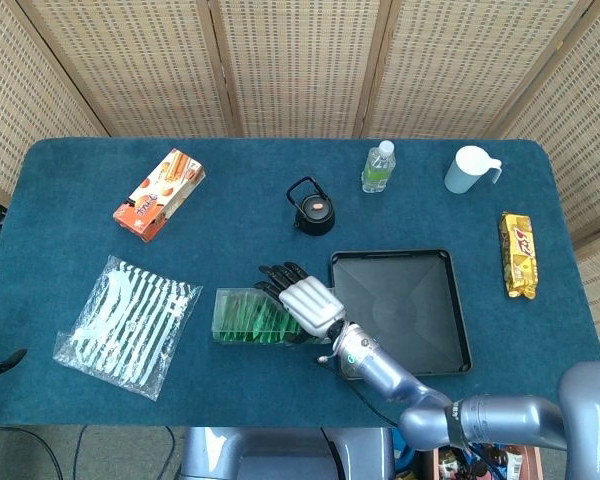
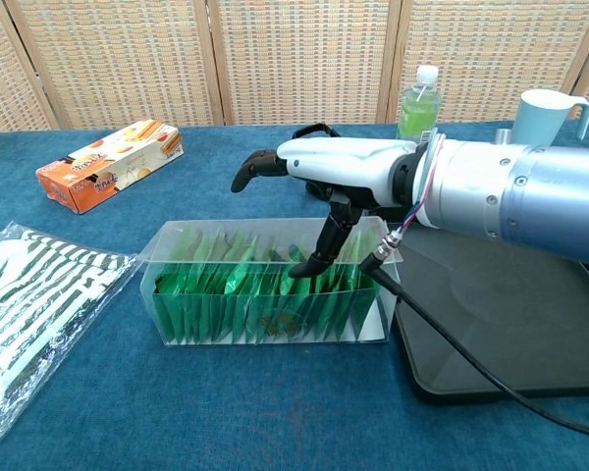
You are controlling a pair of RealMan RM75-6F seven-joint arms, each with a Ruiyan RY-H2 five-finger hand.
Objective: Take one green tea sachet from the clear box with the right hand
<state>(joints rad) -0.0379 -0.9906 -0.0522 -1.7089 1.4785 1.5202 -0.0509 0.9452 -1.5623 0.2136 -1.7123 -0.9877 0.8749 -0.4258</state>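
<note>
The clear box (image 1: 242, 316) (image 2: 265, 290) lies in front of me, packed with several upright green tea sachets (image 2: 238, 280). My right hand (image 1: 308, 303) (image 2: 346, 167) hovers over the box's right half, palm down, fingers spread and reaching leftward. Its thumb (image 2: 319, 250) points down just above the sachet tops. I see no sachet pinched or lifted. Of my left hand only dark fingertips (image 1: 0, 362) show at the left edge of the head view.
A black tray (image 1: 390, 256) (image 2: 491, 383) sits right beside the box. Behind are a black kettle (image 1: 313, 208), a green bottle (image 1: 378, 166) (image 2: 418, 98) and a pale cup (image 1: 470, 168). An orange carton (image 1: 160, 193), a striped bag (image 1: 130, 325) and a yellow snack pack (image 1: 518, 255) lie around.
</note>
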